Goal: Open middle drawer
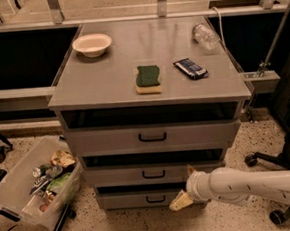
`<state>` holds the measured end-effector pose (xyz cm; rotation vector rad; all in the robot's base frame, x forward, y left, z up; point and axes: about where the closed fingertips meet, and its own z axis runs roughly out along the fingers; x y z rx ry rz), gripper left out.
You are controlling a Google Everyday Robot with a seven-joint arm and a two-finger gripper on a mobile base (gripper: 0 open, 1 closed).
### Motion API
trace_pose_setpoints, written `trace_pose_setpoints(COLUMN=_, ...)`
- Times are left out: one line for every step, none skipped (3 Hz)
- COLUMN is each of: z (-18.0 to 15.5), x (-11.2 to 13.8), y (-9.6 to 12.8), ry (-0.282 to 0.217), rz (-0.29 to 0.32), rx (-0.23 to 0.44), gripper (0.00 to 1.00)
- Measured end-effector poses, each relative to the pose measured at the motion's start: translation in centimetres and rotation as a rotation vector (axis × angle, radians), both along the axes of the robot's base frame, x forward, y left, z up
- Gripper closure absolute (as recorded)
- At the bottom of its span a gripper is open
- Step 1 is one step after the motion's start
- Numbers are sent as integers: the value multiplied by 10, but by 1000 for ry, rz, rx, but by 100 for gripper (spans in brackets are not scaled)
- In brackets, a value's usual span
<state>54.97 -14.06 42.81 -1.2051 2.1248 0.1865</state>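
The middle drawer (119,176) is a wide shallow grey front with a small black loop handle (153,174), second of three in the grey cabinet. It sits roughly flush with the fronts above and below. My gripper (184,194) reaches in from the right on a white arm (246,185). It hangs just right of and below the middle handle, in front of the right part of the bottom drawer (126,200). Its pale fingertips (181,201) point down-left, near the bottom drawer's handle (155,199).
The top drawer (107,139) has its own handle. On the cabinet top (107,80) lie a white bowl (92,44), a green sponge (147,78), a dark snack packet (190,68) and a clear plastic bottle (205,35). A bin of trash (37,183) stands at the left on the floor. Chair wheels (276,217) are at the right.
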Motion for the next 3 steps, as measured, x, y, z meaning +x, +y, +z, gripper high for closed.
trace_pose_setpoints(z=0, x=0, y=0, ry=0, rz=0, rx=0, gripper=0)
trace_pose_setpoints(z=44, x=24, y=4, ry=-106, rz=35, rx=12, gripper=0)
trace_pose_setpoints(z=74, x=41, y=8, ry=-187, rz=62, rx=21, gripper=0)
